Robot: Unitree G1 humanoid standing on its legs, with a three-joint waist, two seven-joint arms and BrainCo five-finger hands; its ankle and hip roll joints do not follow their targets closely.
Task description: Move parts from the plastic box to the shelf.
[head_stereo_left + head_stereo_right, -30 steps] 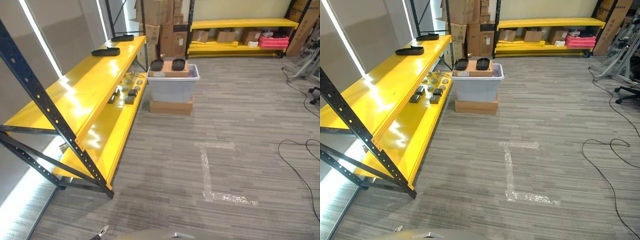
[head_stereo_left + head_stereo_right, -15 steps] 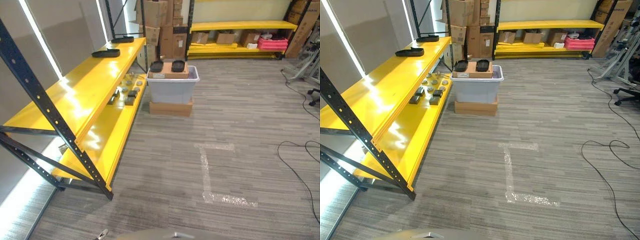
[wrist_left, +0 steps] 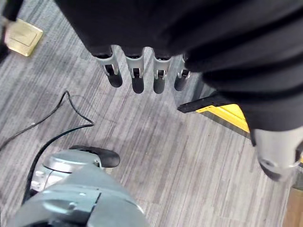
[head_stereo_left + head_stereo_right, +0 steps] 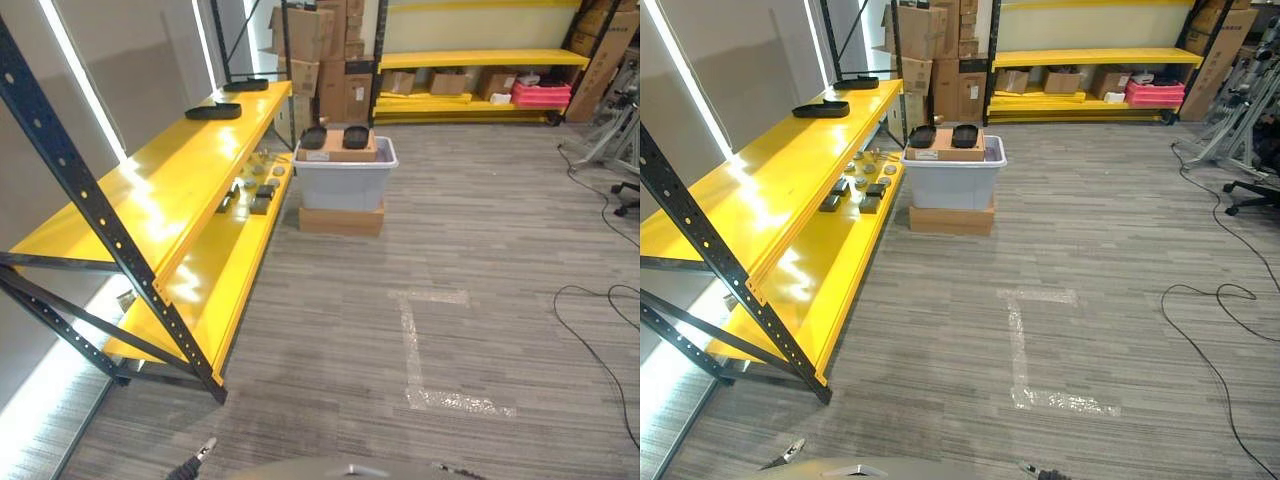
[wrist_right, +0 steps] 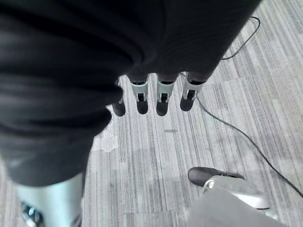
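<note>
A grey plastic box stands on a flat cardboard box on the floor, far ahead by the end of the yellow shelf. Cardboard lies across its top with two black parts on it. Several small dark and grey parts lie on the shelf's lower level. Two black trays sit on the upper level. My left hand hangs over the carpet with straight fingers and nothing in it. My right hand hangs the same way, open and holding nothing.
The shelf's black upright and cross braces stand near on the left. A second yellow shelf with cardboard boxes and a red crate lines the back wall. White tape marks the carpet. Black cables and equipment lie to the right.
The whole picture has shifted slightly, showing a little more of the back wall. Box, parts and shelf stand where they were.
</note>
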